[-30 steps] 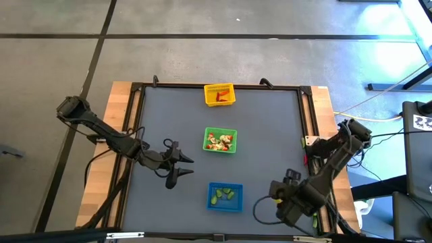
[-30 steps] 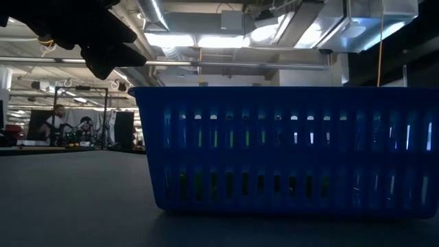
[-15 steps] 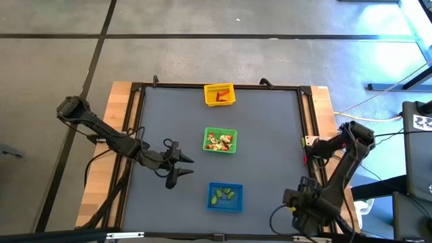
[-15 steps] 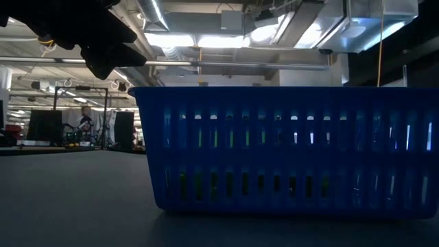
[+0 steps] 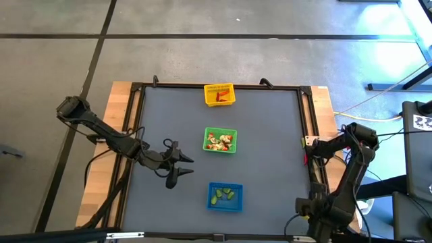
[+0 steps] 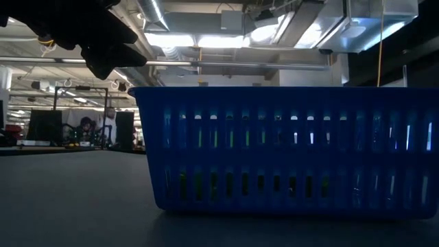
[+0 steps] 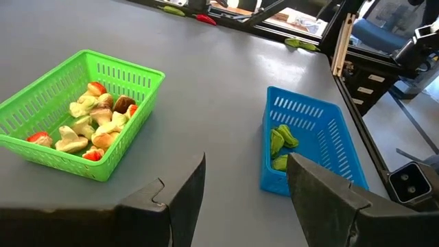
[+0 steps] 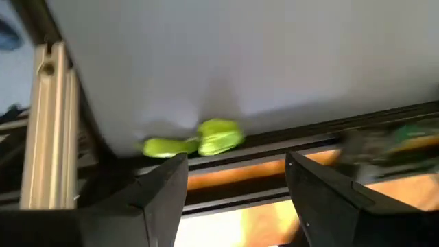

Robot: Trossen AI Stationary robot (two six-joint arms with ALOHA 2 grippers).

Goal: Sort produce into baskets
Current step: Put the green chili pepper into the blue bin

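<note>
We see the yellow basket point(image 5: 219, 94) at the far edge holding red pieces point(image 5: 220, 97), the green basket point(image 5: 221, 140) mid-table full of mixed produce point(image 7: 89, 123), and the blue basket point(image 5: 225, 196) nearest, with light green pieces point(image 7: 280, 145) inside.

Left gripper point(image 7: 245, 189): fingers spread, empty, above the grey tabletop point(image 7: 212, 89). Green basket point(image 7: 77, 113) holds mixed red, pale and brown pieces. Blue basket point(image 7: 310, 147), apart from it, near the tabletop's edge, holds light green pieces point(image 7: 281, 145).
</note>
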